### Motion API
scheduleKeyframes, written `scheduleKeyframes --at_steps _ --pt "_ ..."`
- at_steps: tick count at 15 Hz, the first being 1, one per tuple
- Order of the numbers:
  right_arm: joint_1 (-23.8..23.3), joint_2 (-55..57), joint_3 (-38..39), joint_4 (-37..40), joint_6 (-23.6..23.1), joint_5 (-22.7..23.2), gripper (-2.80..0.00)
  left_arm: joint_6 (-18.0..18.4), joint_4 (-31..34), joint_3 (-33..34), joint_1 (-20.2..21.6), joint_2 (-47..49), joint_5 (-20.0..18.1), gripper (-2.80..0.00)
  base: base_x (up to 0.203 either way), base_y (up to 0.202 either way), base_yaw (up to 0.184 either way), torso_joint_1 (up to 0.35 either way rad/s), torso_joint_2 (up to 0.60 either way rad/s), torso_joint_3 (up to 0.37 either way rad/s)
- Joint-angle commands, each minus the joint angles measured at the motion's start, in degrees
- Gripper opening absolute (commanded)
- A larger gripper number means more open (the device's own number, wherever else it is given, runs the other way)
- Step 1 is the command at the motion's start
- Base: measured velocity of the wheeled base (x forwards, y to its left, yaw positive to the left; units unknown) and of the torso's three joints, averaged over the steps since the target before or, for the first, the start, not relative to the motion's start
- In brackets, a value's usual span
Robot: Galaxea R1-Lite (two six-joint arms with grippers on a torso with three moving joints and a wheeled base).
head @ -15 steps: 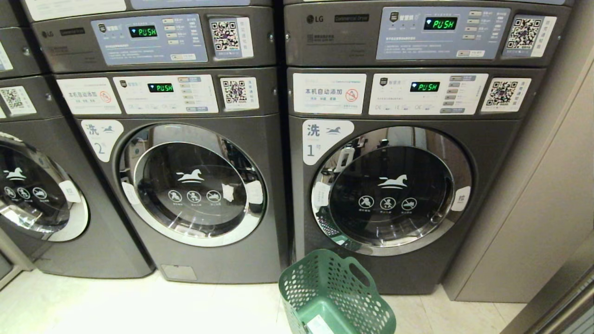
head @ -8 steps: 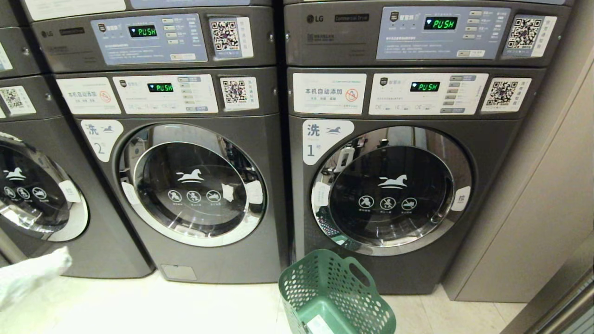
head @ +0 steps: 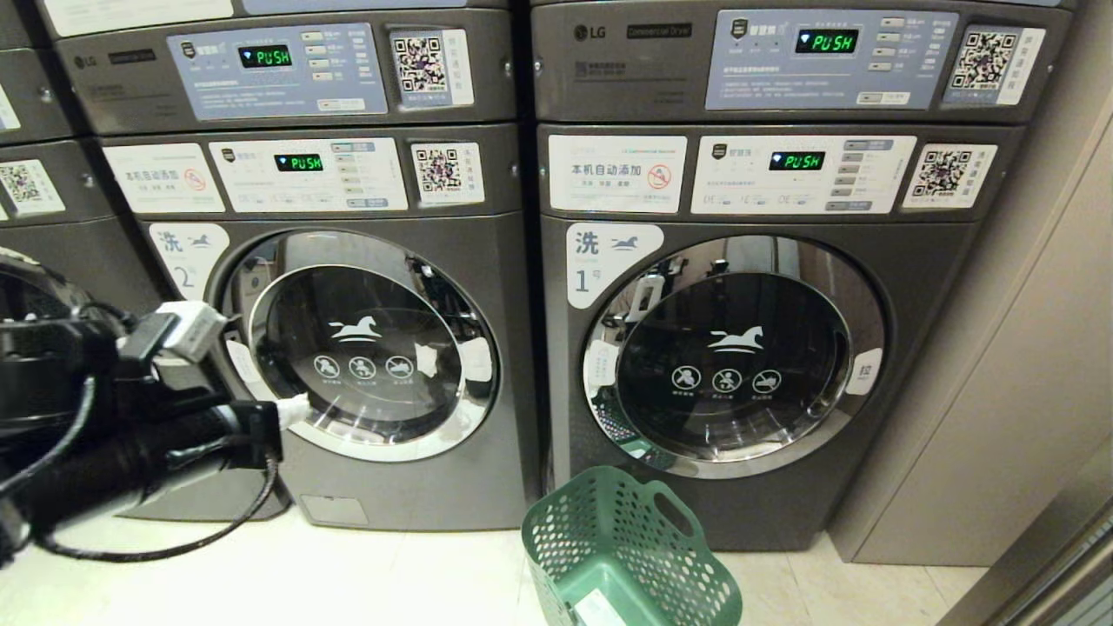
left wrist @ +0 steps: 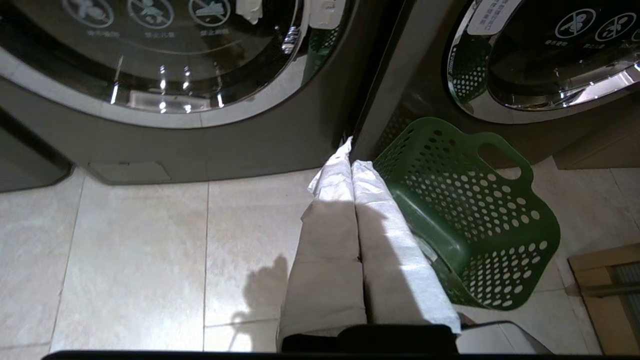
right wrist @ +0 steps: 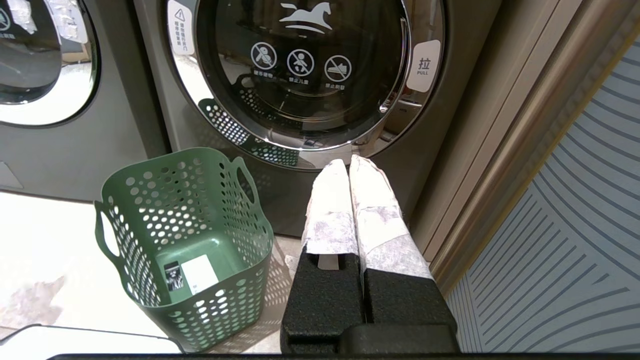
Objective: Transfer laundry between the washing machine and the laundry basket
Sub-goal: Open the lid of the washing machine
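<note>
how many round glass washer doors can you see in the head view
3. The round glass washer door numbered 1 is on the right, behind the green perforated plastic laundry basket; door numbered 2 is in the middle; a third sits at the left edge, mostly hidden by the robot's left arm.

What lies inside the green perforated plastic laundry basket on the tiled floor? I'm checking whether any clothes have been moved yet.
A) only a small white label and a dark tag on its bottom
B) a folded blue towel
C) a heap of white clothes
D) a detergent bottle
A: in the right wrist view the green perforated plastic laundry basket holds no clothes, only a small white label and a dark tag on its bottom.
</note>
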Motion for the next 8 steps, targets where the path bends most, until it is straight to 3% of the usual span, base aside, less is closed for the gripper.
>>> scheduleKeyframes --at_steps 1,4,8 --pt "0.0 0.0 0.0 0.0 0.0 0.0 -2.8 0.1 -9.4 0.0 -1.9 10.8 -0.8 -2.8 0.0 0.0 0.0 0.0 0.0 0.0" --pt "0.0 0.0 0.0 0.0 0.0 0.0 -2.8 3.5 -22.7 0.5 -3.9 19.7 -5.6 -2.8 0.0 0.0 0.0 0.0 0.0 0.0" --pt "0.0 0.0 0.0 0.0 0.0 0.0 -2.8 3.3 -24.0 0.0 -4.3 25.4 -7.0 -2.8 0.0 0.0 0.0 0.0 0.0 0.0"
